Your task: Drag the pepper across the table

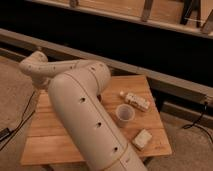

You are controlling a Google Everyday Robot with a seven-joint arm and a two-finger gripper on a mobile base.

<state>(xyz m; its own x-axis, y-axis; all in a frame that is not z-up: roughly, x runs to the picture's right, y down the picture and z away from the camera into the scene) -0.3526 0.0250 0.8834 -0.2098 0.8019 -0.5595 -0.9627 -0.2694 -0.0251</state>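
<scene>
The wooden plank table (50, 142) fills the middle of the camera view. My large cream-coloured arm (82, 115) reaches across it from the lower middle, bends at an elbow (35, 67) and runs on to the left, to the table's back left corner. The gripper is out of sight behind the arm's thick link, near the back left corner of the table. The pepper is hidden; no orange piece shows anywhere on the visible planks.
A small bottle (136, 100) lies on its side at the right back of the table. A pale cup (125, 114) stands in front of it. A small light box (142, 139) lies near the front right corner. A dark wall and rail run behind the table.
</scene>
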